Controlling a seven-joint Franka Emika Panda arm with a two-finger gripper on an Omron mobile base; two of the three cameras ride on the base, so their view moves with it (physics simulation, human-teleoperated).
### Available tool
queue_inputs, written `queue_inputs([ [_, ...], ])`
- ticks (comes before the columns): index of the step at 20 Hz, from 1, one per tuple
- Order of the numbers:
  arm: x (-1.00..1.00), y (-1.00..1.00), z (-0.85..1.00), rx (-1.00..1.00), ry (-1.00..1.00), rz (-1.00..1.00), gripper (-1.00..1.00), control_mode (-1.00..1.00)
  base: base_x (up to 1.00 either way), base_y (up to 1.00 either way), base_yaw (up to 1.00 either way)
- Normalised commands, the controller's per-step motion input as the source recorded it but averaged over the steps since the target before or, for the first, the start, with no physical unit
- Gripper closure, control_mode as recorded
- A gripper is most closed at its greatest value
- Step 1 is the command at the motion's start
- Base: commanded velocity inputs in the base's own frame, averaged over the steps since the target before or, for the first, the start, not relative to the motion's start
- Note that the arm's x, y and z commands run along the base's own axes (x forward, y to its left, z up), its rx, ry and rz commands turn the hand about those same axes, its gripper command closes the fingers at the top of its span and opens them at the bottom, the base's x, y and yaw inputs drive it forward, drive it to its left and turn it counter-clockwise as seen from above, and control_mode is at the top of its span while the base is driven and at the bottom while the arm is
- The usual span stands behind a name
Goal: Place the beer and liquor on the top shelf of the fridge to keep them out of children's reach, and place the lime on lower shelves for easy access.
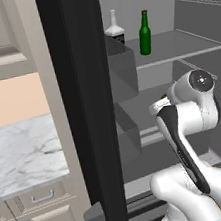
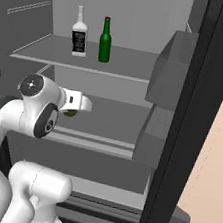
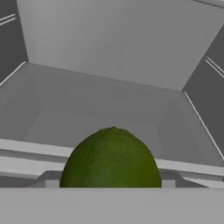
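Grey fridge (image 2: pixel 128 15) walls and shelf panels frame everything at this moment, with a marble bench (image 1: pixel 23 156) standing off to the left of the black open door.

Nearest the hand camera, the lime (image 3: pixel 111 159) bulks at the bottom of the hand view, sitting between the gripper (image 2: pixel 73 112) fingers. The finger tips themselves are hidden behind the fruit, but the jaws look clamped on the lime, spread just wide enough to take its round body. In the right base view a sliver of dark green shows under the white hand, above the front edge of a lower shelf (image 2: pixel 107 120). Holding it there makes sense: the fruit belongs low, where it is easy to reach, so the hand carries it in over that shelf rather than higher up.

Beyond the fruit, the bare grey floor of that lower shelf runs back to the rear wall, with room to set the lime down; letting go near the front edge risks it rolling.

Farther and higher, the top shelf (image 2: pixel 130 68) already carries both bottles upright. The liquor (image 2: pixel 80 33) stands toward the shelf's left side, and the beer (image 2: pixel 105 41) just beside it, apart, both set back from the front edge, out of a child's reach.
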Motion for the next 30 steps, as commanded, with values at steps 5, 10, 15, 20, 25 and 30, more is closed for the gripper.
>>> queue_inputs([
  [5,0.59,0.0,-0.51,0.0,0.03,0.0,1.0,-1.0,0.0,0.0,0.0],
  [10,0.54,0.0,-0.45,0.0,0.07,0.0,1.0,-1.0,0.0,0.0,0.0],
  [15,0.46,0.0,-0.37,0.0,0.11,0.0,1.0,-1.0,0.0,0.0,0.0],
  [20,0.43,0.0,-0.29,0.09,0.13,0.0,1.0,-1.0,0.0,0.0,0.0],
  [25,0.34,0.0,-0.28,0.05,0.08,0.0,1.0,-1.0,0.0,0.0,0.0],
  [30,0.44,0.0,-0.22,0.0,0.03,0.0,1.0,-1.0,0.0,0.0,0.0],
])
